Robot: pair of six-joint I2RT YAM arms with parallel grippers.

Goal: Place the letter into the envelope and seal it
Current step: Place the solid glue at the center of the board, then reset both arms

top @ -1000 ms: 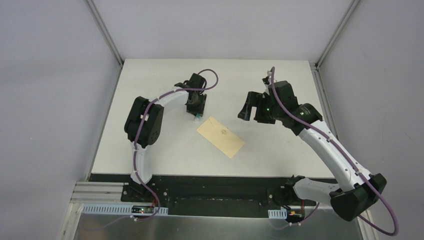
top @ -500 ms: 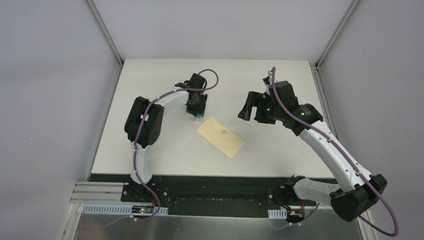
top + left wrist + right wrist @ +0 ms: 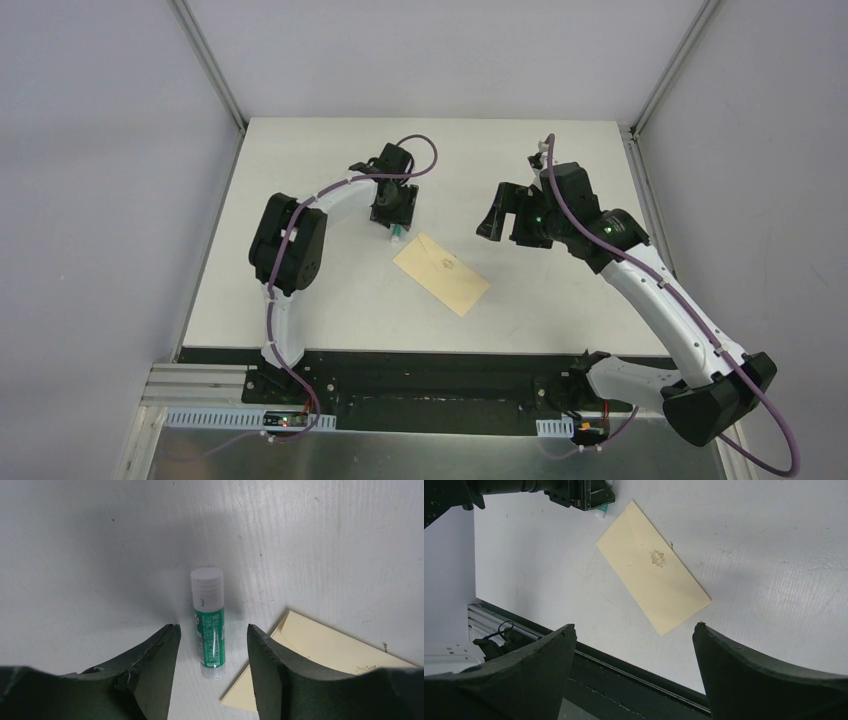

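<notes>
Lying flat on the table (image 3: pixel 560 170), the envelope (image 3: pixel 441 273) is closed. At its far-left corner the left gripper (image 3: pixel 211 629) straddles a glue stick (image 3: pixel 208 615), jaws apart, not touching. The right gripper (image 3: pixel 634 626) gapes empty above its far-right side.

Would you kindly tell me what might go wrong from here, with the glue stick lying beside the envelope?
1. The glue stick lies loose inside the open left gripper, touching neither side. Being round, it may roll against the envelope if the gripper clips it on leaving.
2. The envelope's flap looks shut, but its bond cannot be judged, so it may lift again.
</notes>
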